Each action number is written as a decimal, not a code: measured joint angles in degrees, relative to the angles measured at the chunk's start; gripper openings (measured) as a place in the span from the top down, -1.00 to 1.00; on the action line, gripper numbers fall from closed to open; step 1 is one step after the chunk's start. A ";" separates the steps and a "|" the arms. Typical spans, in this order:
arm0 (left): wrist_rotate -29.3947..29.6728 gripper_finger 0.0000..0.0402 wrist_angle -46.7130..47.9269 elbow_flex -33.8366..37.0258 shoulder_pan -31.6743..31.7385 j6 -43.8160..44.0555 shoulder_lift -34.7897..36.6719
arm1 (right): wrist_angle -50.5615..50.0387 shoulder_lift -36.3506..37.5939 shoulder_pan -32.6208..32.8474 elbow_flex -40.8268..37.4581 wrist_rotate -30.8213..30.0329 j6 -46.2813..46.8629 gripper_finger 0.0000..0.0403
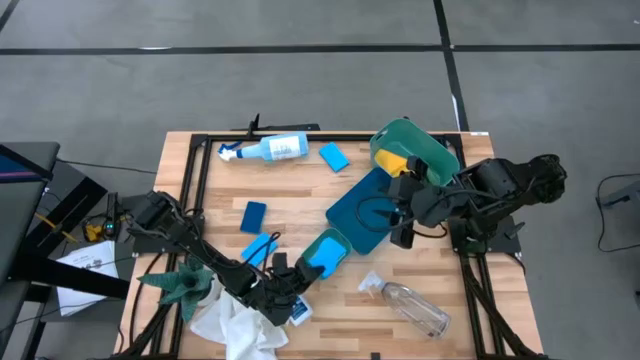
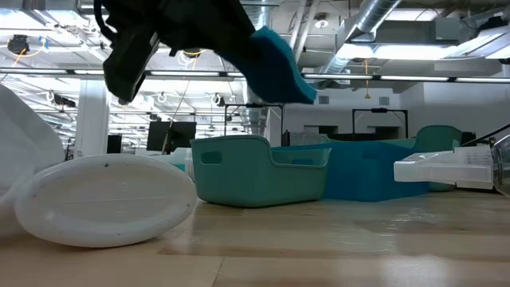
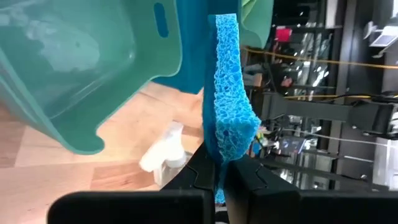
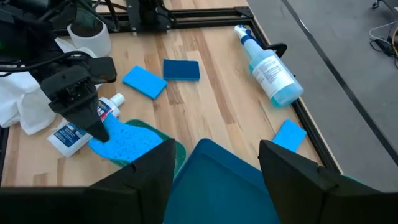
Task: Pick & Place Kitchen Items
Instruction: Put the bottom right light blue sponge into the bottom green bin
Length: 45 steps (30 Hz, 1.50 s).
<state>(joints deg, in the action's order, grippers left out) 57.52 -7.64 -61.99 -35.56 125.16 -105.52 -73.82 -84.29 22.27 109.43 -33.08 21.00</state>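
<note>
- The left gripper (image 1: pixel 303 272) is pinched tight on a bright blue sponge (image 1: pixel 323 257), a flat rectangular slab with a coarse, open-pored face; the left wrist view shows it edge-on, standing up out of the two dark fingers (image 3: pixel 245 177).
- That sponge is held off the table, just above the rim of a small teal bin (image 1: pixel 333 246); in the low view it hangs tilted in the air above the bin (image 2: pixel 259 171).
- The left arm reaches low across the front of the table from the left side, its wrist bent towards the bin.
- Just beside the left gripper lies a small blue-labelled white bottle (image 1: pixel 299 311) on its side, and next to that a crumpled white cloth (image 1: pixel 235 327).
- A green spiky plant (image 1: pixel 184 283) stands at the front left, touching the cloth.
- A clear plastic bottle (image 1: pixel 412 306) lies on its side at the front right, well apart from the bin.
- Two more blue sponges lie flat on the wood: a darker one (image 1: pixel 254 216) and a lighter one (image 1: pixel 262 247) near the left arm.
- A dark blue tray (image 1: pixel 362 212) sits mid-table, touching the teal bin.
- The right gripper (image 1: pixel 404 212) hovers over that tray with its jaws spread wide and nothing between them; the right arm comes in from the right edge.
- A larger green bin (image 1: pixel 425 148) behind the tray holds a yellow oblong pad (image 1: pixel 391 160).
- Another light blue sponge (image 1: pixel 334 156) lies near the far edge.
- A light blue spray bottle (image 1: pixel 268 149) with a blue trigger lies on its side along the far edge.
</note>
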 joint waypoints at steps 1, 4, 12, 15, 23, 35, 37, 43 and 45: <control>-0.20 0.98 -0.08 0.11 0.09 0.00 -0.06 | 0.02 0.00 0.12 0.00 0.00 0.02 -0.11; -0.52 0.98 -0.09 0.51 0.30 0.00 0.02 | 0.00 0.00 0.21 0.00 -0.02 0.02 -0.11; -3.64 0.98 -0.10 2.02 2.77 -0.03 0.14 | 0.04 0.00 0.17 0.00 -0.02 0.02 -0.11; -6.53 0.98 -0.11 2.02 3.89 -0.17 0.14 | 0.04 0.00 0.17 0.00 -0.02 0.02 -0.11; -8.40 0.98 0.99 2.09 4.82 -0.24 -0.47 | 0.04 0.00 0.17 0.00 -0.04 0.04 -0.11; -9.55 0.98 0.99 4.61 4.12 -0.52 -0.43 | 0.07 -0.02 0.17 0.00 -0.06 0.99 -0.11; -9.49 0.98 0.44 4.98 3.99 -0.56 -0.43 | 0.07 -0.02 0.19 0.00 -0.04 1.11 -0.11; -9.56 0.97 1.35 5.54 3.52 -0.63 -0.43 | 0.07 -0.02 0.19 0.00 -0.04 1.55 -0.11; -9.56 0.97 1.35 5.54 3.40 -0.69 -0.43 | 0.07 -0.02 0.19 0.00 -0.04 1.55 -0.11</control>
<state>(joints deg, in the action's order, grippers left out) 47.97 -6.28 -56.45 -32.16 124.47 -105.95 -73.76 -84.31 22.46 109.43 -33.12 22.55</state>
